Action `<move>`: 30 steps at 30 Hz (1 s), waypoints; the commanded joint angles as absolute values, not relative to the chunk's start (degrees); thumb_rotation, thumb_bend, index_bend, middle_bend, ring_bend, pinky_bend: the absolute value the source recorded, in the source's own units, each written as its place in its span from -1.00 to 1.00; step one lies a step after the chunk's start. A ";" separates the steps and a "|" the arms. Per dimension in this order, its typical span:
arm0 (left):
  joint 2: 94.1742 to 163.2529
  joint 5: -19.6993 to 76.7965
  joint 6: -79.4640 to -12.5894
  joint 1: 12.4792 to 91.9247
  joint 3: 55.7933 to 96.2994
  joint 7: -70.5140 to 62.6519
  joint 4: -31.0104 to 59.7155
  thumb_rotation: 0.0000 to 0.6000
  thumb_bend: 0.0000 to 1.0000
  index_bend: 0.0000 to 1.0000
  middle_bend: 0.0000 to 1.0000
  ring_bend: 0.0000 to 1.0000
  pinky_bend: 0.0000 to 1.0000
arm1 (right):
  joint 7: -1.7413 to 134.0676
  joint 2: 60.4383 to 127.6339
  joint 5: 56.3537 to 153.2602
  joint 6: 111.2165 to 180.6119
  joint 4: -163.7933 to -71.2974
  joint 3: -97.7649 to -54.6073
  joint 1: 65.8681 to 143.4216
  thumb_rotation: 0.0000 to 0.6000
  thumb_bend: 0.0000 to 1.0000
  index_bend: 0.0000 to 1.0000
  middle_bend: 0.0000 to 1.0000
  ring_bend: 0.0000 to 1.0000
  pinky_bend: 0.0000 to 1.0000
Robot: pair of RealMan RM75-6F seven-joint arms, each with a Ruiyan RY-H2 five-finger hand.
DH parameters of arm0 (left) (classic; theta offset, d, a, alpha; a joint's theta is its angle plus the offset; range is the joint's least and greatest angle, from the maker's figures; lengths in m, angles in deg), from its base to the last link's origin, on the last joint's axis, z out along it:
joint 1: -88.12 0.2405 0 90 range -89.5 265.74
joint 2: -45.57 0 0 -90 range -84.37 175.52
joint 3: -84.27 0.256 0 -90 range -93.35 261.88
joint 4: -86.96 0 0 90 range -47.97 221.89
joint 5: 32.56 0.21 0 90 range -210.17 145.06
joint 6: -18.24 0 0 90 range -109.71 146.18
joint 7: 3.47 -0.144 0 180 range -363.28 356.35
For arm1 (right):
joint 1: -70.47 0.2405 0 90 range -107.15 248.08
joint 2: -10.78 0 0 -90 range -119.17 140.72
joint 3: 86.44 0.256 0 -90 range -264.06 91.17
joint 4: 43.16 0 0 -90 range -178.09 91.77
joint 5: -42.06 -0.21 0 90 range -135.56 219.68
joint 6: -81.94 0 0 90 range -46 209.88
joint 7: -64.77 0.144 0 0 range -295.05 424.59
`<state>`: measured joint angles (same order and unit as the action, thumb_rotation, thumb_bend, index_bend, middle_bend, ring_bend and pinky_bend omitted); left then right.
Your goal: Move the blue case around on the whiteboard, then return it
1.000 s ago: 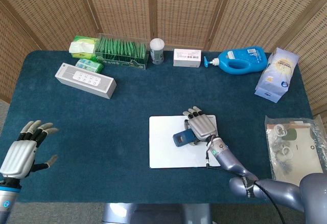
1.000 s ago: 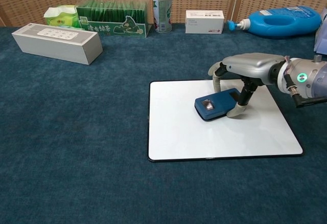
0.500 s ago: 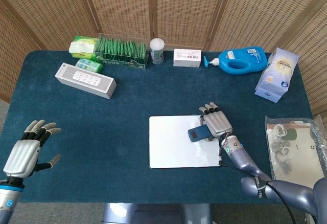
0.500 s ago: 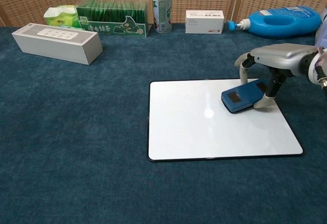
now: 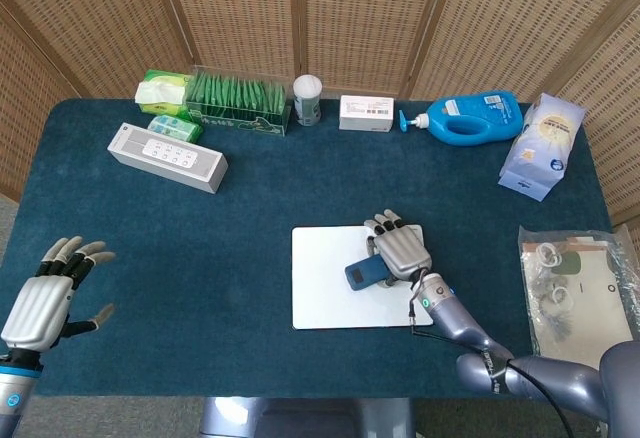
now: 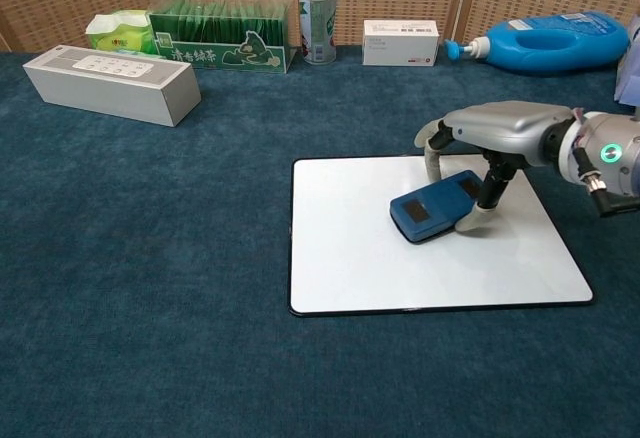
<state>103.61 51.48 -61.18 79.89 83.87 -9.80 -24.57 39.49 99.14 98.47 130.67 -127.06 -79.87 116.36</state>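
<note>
the blue case (image 6: 436, 205) lies flat on the whiteboard (image 6: 350, 268), near the middle. the right hand (image 6: 490, 138) holds its right end, fingers curled down on both sides. the left hand (image 5: 45, 293) hangs far off with fingers spread, holding nothing.

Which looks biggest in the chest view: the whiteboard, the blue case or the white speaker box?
1. whiteboard
2. white speaker box; it sits farther from the camera, so it may really be larger than it looks
3. blue case, held by the right hand
</note>
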 commanded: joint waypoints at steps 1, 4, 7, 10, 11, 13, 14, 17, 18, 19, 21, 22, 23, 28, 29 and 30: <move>103.56 51.51 -61.20 79.95 83.91 -9.62 -24.45 1.00 -0.33 -0.55 -0.61 -0.87 -1.00 | 38.92 99.73 98.37 130.53 -127.07 -80.20 116.62 1.00 -1.00 0.23 -0.72 -1.00 -1.00; 103.51 51.55 -61.24 80.01 83.93 -9.35 -24.28 1.00 -0.33 -0.55 -0.61 -0.87 -1.00 | 38.39 100.23 97.98 130.45 -126.76 -80.65 116.64 1.00 -1.00 0.23 -0.72 -1.00 -1.00; 103.49 51.53 -61.34 80.07 83.89 -9.20 -24.09 1.00 -0.33 -0.55 -0.61 -0.87 -1.00 | 38.07 100.23 97.55 130.46 -126.51 -81.00 116.49 1.00 -1.00 0.23 -0.72 -1.00 -1.00; 103.54 51.54 -61.16 79.97 83.87 -9.15 -23.97 1.00 -0.33 -0.55 -0.61 -0.87 -1.00 | 37.87 99.63 97.09 130.94 -126.57 -81.29 116.05 1.00 -1.00 0.23 -0.72 -1.00 -1.00; 103.59 51.60 -61.06 79.90 83.86 -9.18 -23.97 1.00 -0.33 -0.55 -0.61 -0.87 -1.00 | 37.81 99.39 96.98 131.09 -126.62 -81.37 115.91 1.00 -1.00 0.23 -0.72 -1.00 -1.00; 103.78 51.72 -60.87 79.72 83.79 -9.25 -24.01 1.00 -0.33 -0.55 -0.61 -0.87 -1.00 | 37.57 98.55 96.74 131.39 -126.86 -81.67 115.56 1.00 -1.00 0.23 -0.72 -1.00 -1.00; 103.85 51.77 -60.82 79.65 83.76 -9.30 -24.04 1.00 -0.33 -0.55 -0.61 -0.87 -1.00 | 37.50 98.22 96.61 131.52 -126.93 -81.77 115.41 1.00 -1.00 0.23 -0.72 -1.00 -1.00; 104.13 51.84 -60.51 79.37 83.65 -9.59 -24.10 1.00 -0.33 -0.55 -0.61 -0.87 -1.00 | 37.36 96.59 96.20 131.99 -127.50 -82.17 114.75 1.00 -1.00 0.23 -0.72 -1.00 -1.00; 104.19 51.86 -60.44 79.30 83.62 -9.66 -24.14 1.00 -0.33 -0.55 -0.61 -0.87 -1.00 | 37.33 96.15 96.22 132.12 -127.71 -82.29 114.59 1.00 -1.00 0.23 -0.72 -1.00 -1.00; 104.27 51.92 -60.35 79.19 83.58 -9.74 -24.18 1.00 -0.33 -0.55 -0.61 -0.87 -1.00 | 37.31 95.43 96.24 132.42 -128.06 -82.44 114.31 1.00 -1.00 0.23 -0.72 -1.00 -1.00; 104.41 52.02 -60.24 79.03 83.50 -9.87 -24.28 1.00 -0.33 -0.55 -0.61 -0.87 -1.00 | 37.50 94.10 96.39 133.01 -128.93 -82.52 113.81 1.00 -1.00 0.23 -0.72 -1.00 -1.00; 104.47 52.07 -60.18 78.94 83.46 -9.92 -24.33 1.00 -0.33 -0.55 -0.61 -0.87 -1.00 | 37.68 93.29 96.57 133.50 -129.45 -82.47 113.51 1.00 -1.00 0.23 -0.72 -1.00 -1.00; 104.56 52.09 -60.11 78.85 83.41 -10.03 -24.37 1.00 -0.33 -0.55 -0.61 -0.87 -1.00 | 38.15 92.22 96.90 134.11 -130.33 -82.33 113.09 1.00 -1.00 0.23 -0.72 -1.00 -1.00; 105.03 52.19 -59.60 78.45 83.40 -10.46 -24.60 1.00 -0.34 -0.55 -0.61 -0.87 -1.00 | 40.99 87.67 99.31 137.09 -134.80 -81.10 111.36 1.00 -1.00 0.23 -0.72 -1.00 -1.00; 105.06 52.23 -59.63 78.45 83.42 -10.52 -24.65 1.00 -0.34 -0.55 -0.61 -0.87 -1.00 | 41.62 86.98 99.76 137.68 -135.47 -80.78 111.03 1.00 -1.00 0.23 -0.72 -1.00 -1.00; 105.03 52.24 -59.70 78.48 83.43 -10.53 -24.68 1.00 -0.34 -0.55 -0.61 -0.87 -1.00 | 42.08 86.45 100.18 138.00 -135.98 -80.70 110.75 1.00 -1.00 0.23 -0.72 -1.00 -1.00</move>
